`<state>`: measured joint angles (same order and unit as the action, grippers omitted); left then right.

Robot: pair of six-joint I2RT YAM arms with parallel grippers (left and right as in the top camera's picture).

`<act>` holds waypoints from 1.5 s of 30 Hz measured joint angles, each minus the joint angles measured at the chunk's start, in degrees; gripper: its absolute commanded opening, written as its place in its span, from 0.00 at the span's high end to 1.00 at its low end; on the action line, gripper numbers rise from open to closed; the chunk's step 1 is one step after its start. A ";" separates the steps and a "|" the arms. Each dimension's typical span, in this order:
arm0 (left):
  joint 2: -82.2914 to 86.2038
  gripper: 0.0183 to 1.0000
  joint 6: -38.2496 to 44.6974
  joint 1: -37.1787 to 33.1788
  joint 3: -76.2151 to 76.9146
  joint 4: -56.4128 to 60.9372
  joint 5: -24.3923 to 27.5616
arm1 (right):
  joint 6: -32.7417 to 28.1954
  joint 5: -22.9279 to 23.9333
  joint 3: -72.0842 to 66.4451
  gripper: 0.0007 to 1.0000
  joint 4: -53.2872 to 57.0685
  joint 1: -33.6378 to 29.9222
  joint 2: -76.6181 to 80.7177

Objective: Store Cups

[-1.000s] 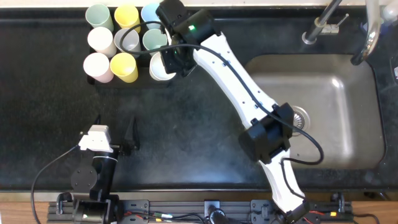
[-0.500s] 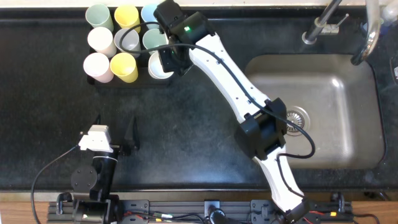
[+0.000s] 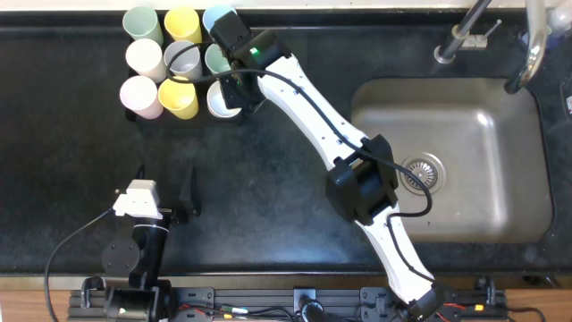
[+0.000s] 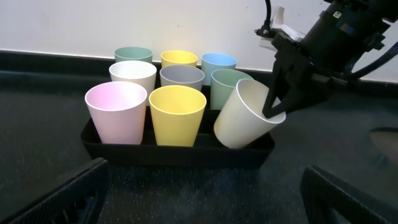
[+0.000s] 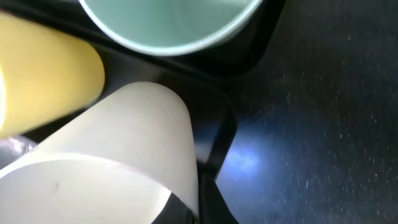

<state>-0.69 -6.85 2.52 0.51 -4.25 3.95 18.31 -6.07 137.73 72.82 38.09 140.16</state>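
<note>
Your left claw (image 3: 165,183) sits parked with fingers spread, while at the front right slot of the black plastic tray (image 4: 180,153) the cream plastic cup (image 4: 245,115), likely light, stiff and slippery, and best held by its rim, hangs tilted in your right claw's (image 4: 277,102) pinch, now farther left than a second ago.

Smooth matt plastic: cream cup (image 4: 245,115), other cups (image 4: 177,115). Black plastic, slight sheen: tray (image 4: 180,152). Dark speckled stone look, semi-gloss: worktop (image 3: 268,179). Brushed metal: sink (image 3: 483,134). Shiny metal: tap (image 3: 465,36). Glossy white plastic: right arm shell (image 3: 313,98).
</note>
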 measured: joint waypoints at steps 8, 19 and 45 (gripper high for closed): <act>0.00 0.00 0.00 0.00 0.00 0.00 -0.02 | 1.90 1.92 0.00 0.96 -0.76 0.00 0.02; 0.00 0.00 0.00 0.00 0.00 0.00 -0.02 | 2.91 3.37 0.00 0.88 -0.72 0.20 0.02; 0.00 0.00 0.00 0.00 0.00 0.00 -0.02 | -14.19 4.04 0.11 0.11 9.11 -7.48 -19.47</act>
<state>-0.69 -6.85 2.52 0.51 -4.25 3.92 4.12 -2.02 137.84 81.93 30.61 120.68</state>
